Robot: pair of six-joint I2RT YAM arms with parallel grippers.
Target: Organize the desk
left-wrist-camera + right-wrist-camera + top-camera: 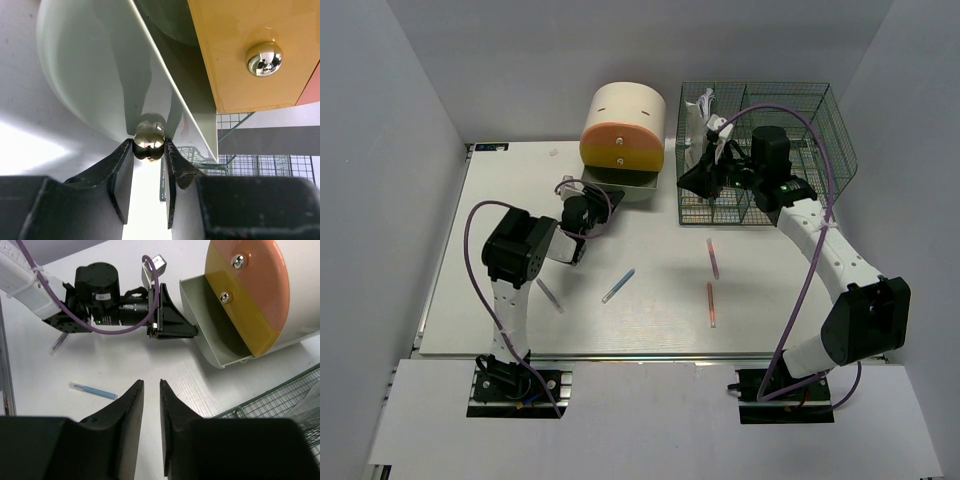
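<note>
The large white flat bench fills the middle of the top view, from the arm bases up to the rounded cream, orange and yellow drawer box and the green wire mesh organizer at its far edge. The left hand is clamped on the round chrome knob of the pale grey bottom drawer, which stands partly out of the box. The right hand hangs near the organizer's front with its jaws a narrow gap apart and nothing between them.

The bench itself is stiff, fixed and smooth, so it is nothing to grasp; tidying it likely means lifting what lies loose on it. A blue pen, a pink pen, a red pen and a pale pen lie well apart. They look light, thin and prone to roll on so slick a top. Each is best pinched across mid-barrel. The polished knob seems slippery, so the pull should stay straight.
</note>
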